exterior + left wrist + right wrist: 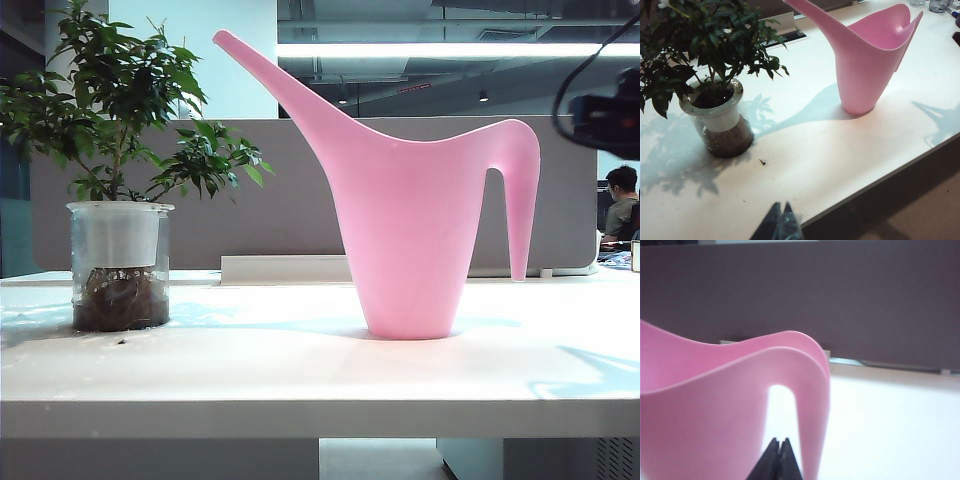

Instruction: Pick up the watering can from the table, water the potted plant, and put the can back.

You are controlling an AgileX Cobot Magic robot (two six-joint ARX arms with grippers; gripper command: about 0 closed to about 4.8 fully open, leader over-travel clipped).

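**Ana:** Right wrist view settles it: the right end effector sits just short of the watering can, its two dark tips pressed together and pinching nothing, aimed at the gap between the arched handle and the cone body.

**Ben:** So the can lies straight ahead of that end effector?

**Ana:** Yes, dead ahead and close, with the handle's free leg just off to one side of the tips. The can's long line, from handle through body to spout tip, runs away from the right end effector toward the potted plant. My judgement is that the tips must spread before they can take the handle.

**Ben:** And the left end effector?

**Ana:** The left end effector hangs off the table's front edge, tips also together and empty. From it the plant is ahead and nearer, and the can is farther off to the right of it. The right arm is clearly the nearer one to the handle.

**Ben:** How does the can look?

**Ana:** Smooth pink plastic, standing upright on the white table, body tapering downward to a narrow base, long thin spout slanting up toward the plant, handle open at its lower end. It stands well apart from the clear pot. Tall and narrow-footed, I would guess it tips easily.
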